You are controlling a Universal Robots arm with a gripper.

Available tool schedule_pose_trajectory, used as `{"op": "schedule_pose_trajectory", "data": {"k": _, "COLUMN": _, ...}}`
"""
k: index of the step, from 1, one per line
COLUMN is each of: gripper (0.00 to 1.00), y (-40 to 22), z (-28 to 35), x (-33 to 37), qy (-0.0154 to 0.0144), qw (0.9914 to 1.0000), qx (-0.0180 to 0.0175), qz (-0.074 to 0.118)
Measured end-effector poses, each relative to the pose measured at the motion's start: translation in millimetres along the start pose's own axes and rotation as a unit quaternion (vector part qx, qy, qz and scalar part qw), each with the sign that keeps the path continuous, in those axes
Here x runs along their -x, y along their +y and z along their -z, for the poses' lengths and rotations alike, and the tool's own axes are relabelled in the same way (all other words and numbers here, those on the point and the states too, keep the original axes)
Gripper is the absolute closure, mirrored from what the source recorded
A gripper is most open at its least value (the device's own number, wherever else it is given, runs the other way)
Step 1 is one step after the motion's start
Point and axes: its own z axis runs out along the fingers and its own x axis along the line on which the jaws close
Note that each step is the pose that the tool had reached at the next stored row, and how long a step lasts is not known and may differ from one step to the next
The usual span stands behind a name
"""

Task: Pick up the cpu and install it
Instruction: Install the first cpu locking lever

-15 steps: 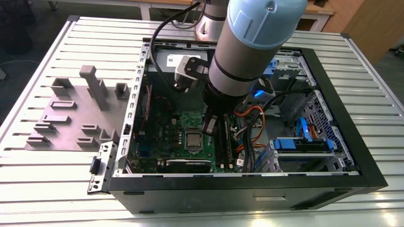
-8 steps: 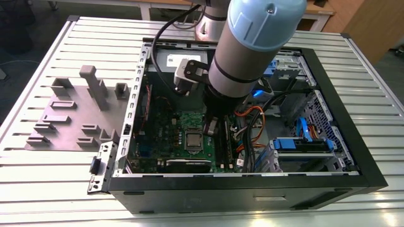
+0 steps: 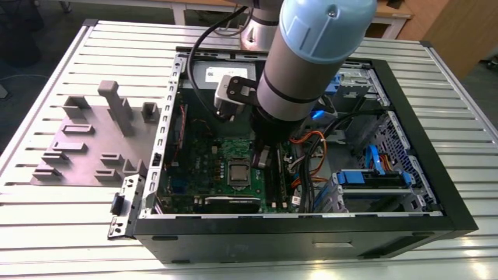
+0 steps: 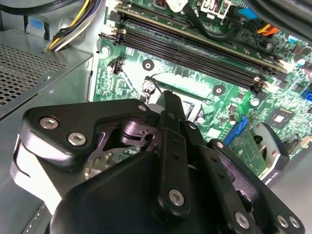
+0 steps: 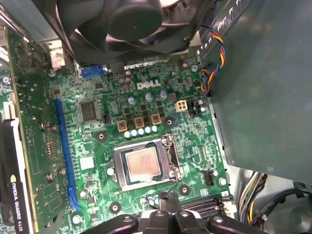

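Just beside end effector [image 5: 168,199]: cpu [image 5: 142,163]

Blue-capped grey arm [image 3: 300,76], black hand [image 4: 170,114]

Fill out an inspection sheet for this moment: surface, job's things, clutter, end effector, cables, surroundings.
Surface: slatted metal table carrying an open computer case.
Job's things: cpu lies flat within the socket frame on the green motherboard.
Clutter: grey plastic blocks on the table, at the exterior view's left of the case.
Grippers: end effector inside the case, over the board near the socket, not touching the cpu.
Cables: orange cables beside the board; coloured fan wires.
Surroundings: wooden furniture beyond the table.
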Motion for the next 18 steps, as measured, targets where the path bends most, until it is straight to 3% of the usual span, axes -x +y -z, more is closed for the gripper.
{"op": "schedule_pose_trajectory", "data": {"k": 4, "gripper": 0.89, "y": 0.1, "z": -0.6, "x": -0.5, "qy": -0.0021, "qw": 0.99999, "qx": -0.0006, "qz": 0.003}}
{"op": "schedule_pose_trajectory", "data": {"k": 12, "gripper": 0.89, "y": -0.1, "z": -2.7, "x": -1.1, "qy": 0.003, "qw": 0.99881, "qx": 0.0045, "qz": 0.049}}
{"op": "schedule_pose_trajectory", "data": {"k": 18, "gripper": 0.89, "y": 0.0, "z": -4.4, "x": -4.0, "qy": 0.0031, "qw": 0.99859, "qx": 0.0035, "qz": 0.053}}
